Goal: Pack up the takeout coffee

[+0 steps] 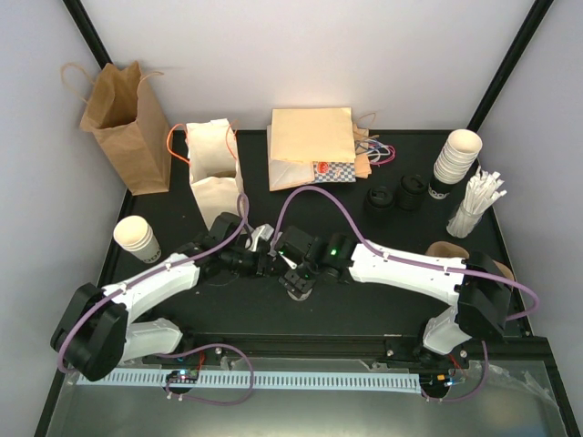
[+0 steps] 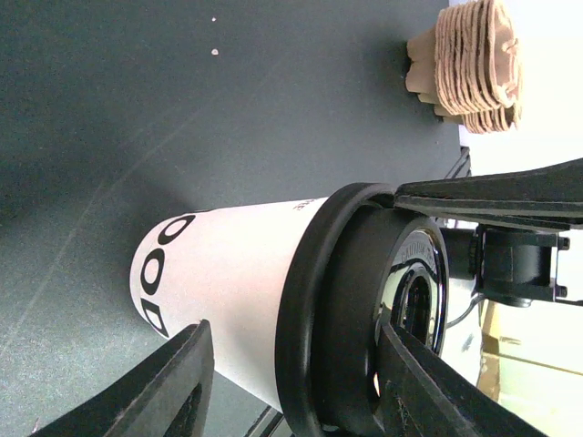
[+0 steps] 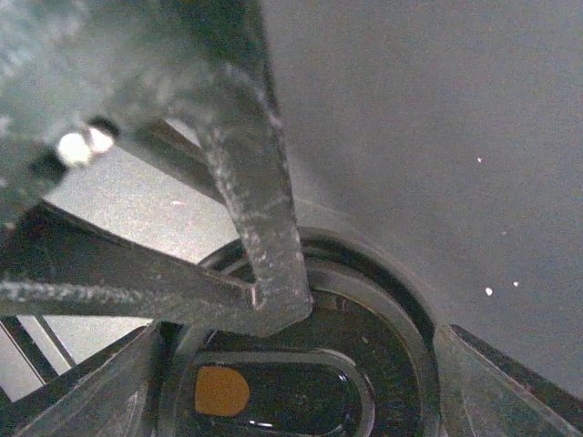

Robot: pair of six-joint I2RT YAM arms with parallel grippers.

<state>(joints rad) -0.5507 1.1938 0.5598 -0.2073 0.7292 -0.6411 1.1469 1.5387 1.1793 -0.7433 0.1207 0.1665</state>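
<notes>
- While both arms are pointing in at the middle of the desk (image 1: 346, 305), the takeout coffee (image 2: 228, 291) is sitting between the two grippers, mostly hidden under them in the top view.
- Cannot tell whether the cup's base is resting on the desk.
- The left gripper (image 2: 293, 341) is facing the cup's side. Its fingers (image 2: 173, 382) are standing partly apart, one in front of the white wall and the other in front of the black lid (image 2: 314, 300).
- The cup is filling the gap just beyond those fingers; cannot tell whether they are pressing on it.
- The right gripper (image 3: 296, 364) is hovering over the lid. Its fingers (image 3: 496, 391) are standing wide apart and flanking the rim on either side, with the sip hole (image 3: 223, 391) showing between them.
- In the left wrist view, one right finger is lying against the lid's rim; a firm grip, cannot tell.
- A stack of pulp carriers (image 2: 474, 64) is sitting well apart, toward the desk's right edge.
</notes>
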